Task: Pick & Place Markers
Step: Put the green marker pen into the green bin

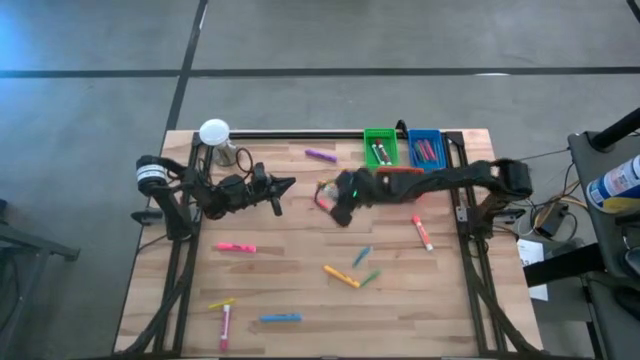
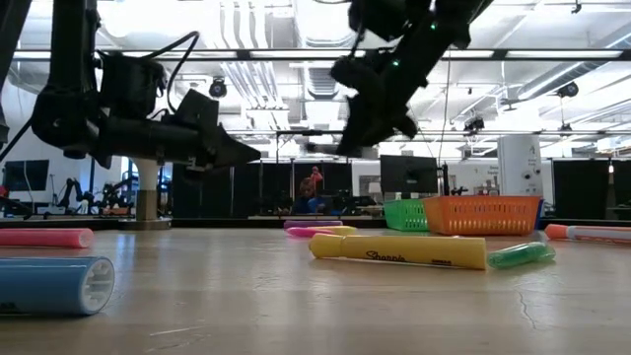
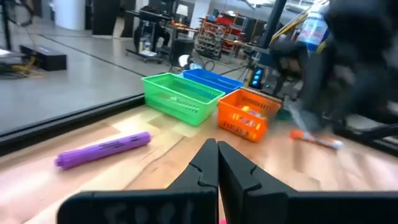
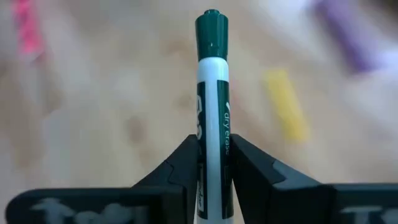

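Green-capped marker (image 4: pixel 211 93) sits clamped between my right gripper (image 4: pixel 211 165) fingers, lifted above mid-table so I can carry it to the bins (image 1: pixel 380 146); my left gripper (image 3: pixel 217 163) waits closed, empty.

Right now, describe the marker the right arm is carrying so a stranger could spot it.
Start at the three bins on the table's far edge. Just in front, mid-table, the right end effector grips a white-barrelled marker. Its dark green cap sets it apart; every other marker lies loose on the wood.

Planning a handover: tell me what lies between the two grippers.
In the high view, a pink marker and a yellow marker lie between the left gripper and right gripper, which holds a green-capped marker.
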